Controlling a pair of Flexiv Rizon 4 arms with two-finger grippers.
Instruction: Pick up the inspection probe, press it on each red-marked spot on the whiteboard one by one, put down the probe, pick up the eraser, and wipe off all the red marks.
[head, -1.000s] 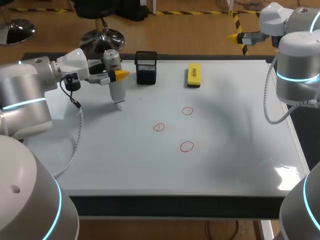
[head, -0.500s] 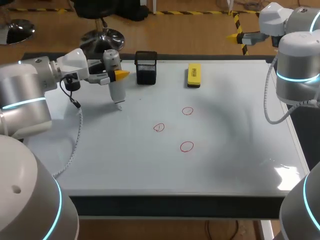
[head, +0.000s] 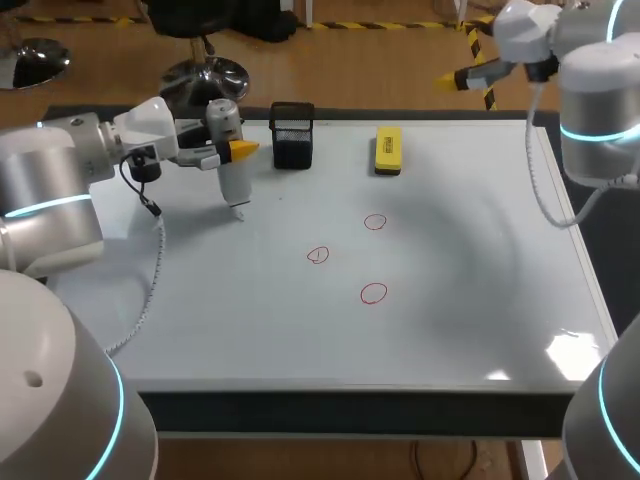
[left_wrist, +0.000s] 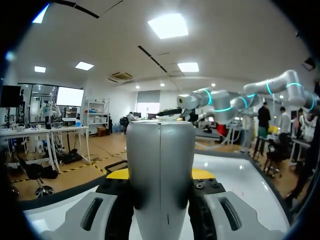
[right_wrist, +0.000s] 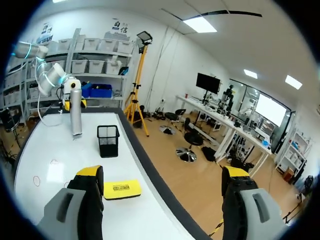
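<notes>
— At the far left of the flat white whiteboard (head: 480, 300), what do we list first?
— Our left gripper (head: 235, 150), clamped on the upright silver cylindrical probe (head: 236, 185), tip down.
— And our right gripper (right_wrist: 162, 172)?
— Fingers wide apart, holding nothing, past the board's far right corner.
— Remaining items?
— Yellow block eraser (head: 388, 150) near the black mesh cup (head: 292, 135), far side; three red ring marks (head: 373, 292) mid-board, well apart from the probe.

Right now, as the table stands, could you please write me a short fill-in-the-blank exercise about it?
1. The left pincer holds the probe with its tip pointing ____.
2. The whiteboard bears ____ red marks.
3. The top of the eraser is ____.
4. The right pincer is ____ and holds nothing.

Missing words: down; three; yellow; open.
</notes>
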